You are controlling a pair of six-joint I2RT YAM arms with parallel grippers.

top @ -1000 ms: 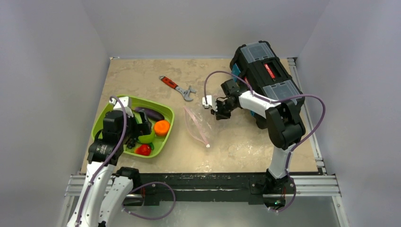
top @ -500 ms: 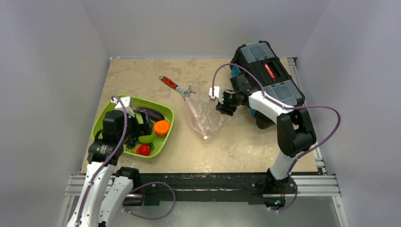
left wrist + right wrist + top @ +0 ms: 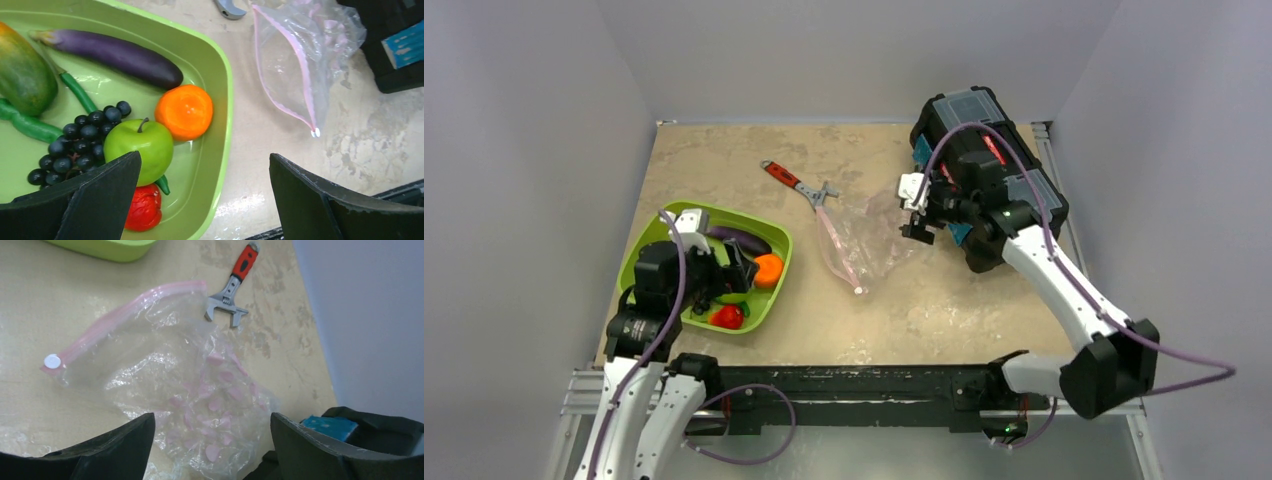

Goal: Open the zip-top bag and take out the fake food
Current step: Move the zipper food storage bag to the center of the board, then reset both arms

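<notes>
The right pincer [image 3: 211, 445] is hanging with its jaws spread wide and nothing between them, high above the clear crinkly plastic zip-top bag [image 3: 165, 385]. The bag is lying flat and apparently empty on the mottled beige table [image 3: 60, 285] directly below this pincer. It is looking feather-light, limp and slippery, a thin film printed with small pink hearts, likely to slide or bunch when pushed. The firmest place to take hold is probably the stiffer pink-red zip strip [image 3: 125, 315], running ahead and to the left of the pincer and ending in a small white slider tab [image 3: 52, 361].

The left pincer [image 3: 205, 200] is gaping open too, holding nothing, and hovering over the glossy lime-green plastic tray [image 3: 222, 100]. The fake food [image 3: 139, 145] is sitting in that tray beneath it. There is a smooth dark purple eggplant [image 3: 110, 55], a round orange fruit [image 3: 184, 111], beaded black grapes [image 3: 80, 140] and a red piece [image 3: 145, 207], all seemingly hard, light plastic.
</notes>
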